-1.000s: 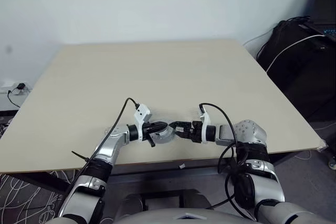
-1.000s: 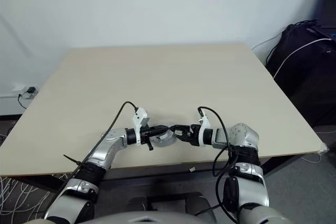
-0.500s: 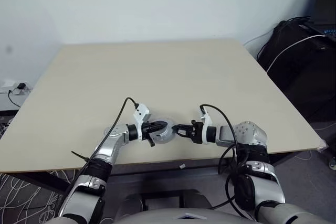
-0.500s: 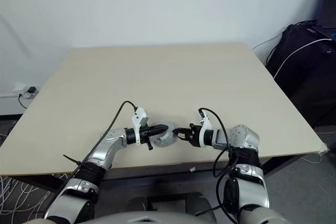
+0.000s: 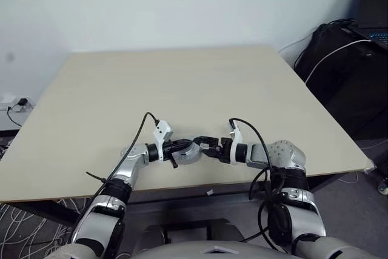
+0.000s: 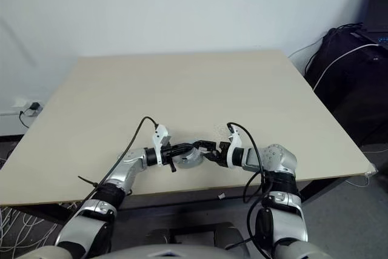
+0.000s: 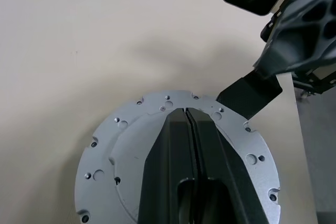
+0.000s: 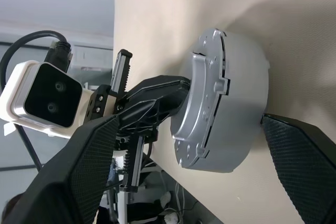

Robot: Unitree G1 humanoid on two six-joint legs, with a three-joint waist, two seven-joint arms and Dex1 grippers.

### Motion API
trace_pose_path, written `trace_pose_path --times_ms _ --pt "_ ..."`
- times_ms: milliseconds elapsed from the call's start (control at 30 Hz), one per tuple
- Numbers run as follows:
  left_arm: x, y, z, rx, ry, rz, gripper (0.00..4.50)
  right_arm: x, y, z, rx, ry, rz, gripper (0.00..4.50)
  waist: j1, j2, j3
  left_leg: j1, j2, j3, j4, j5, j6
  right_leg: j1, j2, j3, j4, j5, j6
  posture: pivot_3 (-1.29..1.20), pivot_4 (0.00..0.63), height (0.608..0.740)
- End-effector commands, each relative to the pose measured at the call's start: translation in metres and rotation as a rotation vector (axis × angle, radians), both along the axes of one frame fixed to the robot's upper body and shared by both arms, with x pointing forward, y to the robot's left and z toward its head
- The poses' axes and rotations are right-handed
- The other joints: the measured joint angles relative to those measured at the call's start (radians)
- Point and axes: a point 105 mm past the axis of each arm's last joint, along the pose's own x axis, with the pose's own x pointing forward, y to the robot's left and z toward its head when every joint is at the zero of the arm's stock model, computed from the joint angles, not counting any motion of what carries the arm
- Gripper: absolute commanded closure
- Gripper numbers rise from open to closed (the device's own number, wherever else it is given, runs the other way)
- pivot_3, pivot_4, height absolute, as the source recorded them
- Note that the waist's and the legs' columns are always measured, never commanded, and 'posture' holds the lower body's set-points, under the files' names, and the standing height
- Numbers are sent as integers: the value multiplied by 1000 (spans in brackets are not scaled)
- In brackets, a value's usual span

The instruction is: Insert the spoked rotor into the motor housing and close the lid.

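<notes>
A round silvery metal assembly, seemingly the motor housing (image 8: 231,114) with the lid (image 7: 121,150) seated on top, rests on the desk (image 5: 182,83) near its front edge. The lid is a flat grey disc with small holes around its rim. The left end effector (image 7: 190,129) lies across the lid's top face, its two black fingers pressed together with nothing between them. The right end effector (image 8: 210,145) reaches toward the housing from the opposite side with its fingers spread wide, one above the lid's edge and the other lower, beside the housing's round wall; whether they touch the housing is hard to tell. In the left wrist view, one right fingertip (image 7: 247,95) sits at the lid's edge. The spoked rotor cannot be made out.
</notes>
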Motion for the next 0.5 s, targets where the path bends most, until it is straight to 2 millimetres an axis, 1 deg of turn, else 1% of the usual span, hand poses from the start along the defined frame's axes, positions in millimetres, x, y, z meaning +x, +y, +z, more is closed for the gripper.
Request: trace_pose_path --times_ms 33,100,267,433,500 --pt "-24 7 -44 95 162 -8 4500 13 19 47 164 -149 39 14 0 0 0 0 0 0 0 0 0 0 0 0 0 0 0 0 0 740" --pt "-25 7 -44 93 162 -9 4500 9 23 47 169 -133 61 14 0 0 0 0 0 0 0 0 0 0 0 0 1 0 0 0 0 740" --pt "-26 9 -45 91 161 -10 4500 1 30 29 88 -62 113 14 -2 4 -3 0 0 0 0 0 0 0 0 0 1 0 0 0 0 740" --pt "-28 11 -46 88 162 -7 4500 6 28 16 21 -33 88 14 -9 5 -4 2 0 0 0 0 0 1 0 0 2 -1 -1 0 0 740" --pt "-29 11 -47 88 163 -6 4500 9 25 9 -9 -25 65 14 -12 5 -5 4 0 0 1 0 0 2 1 0 3 -2 -4 0 0 740"
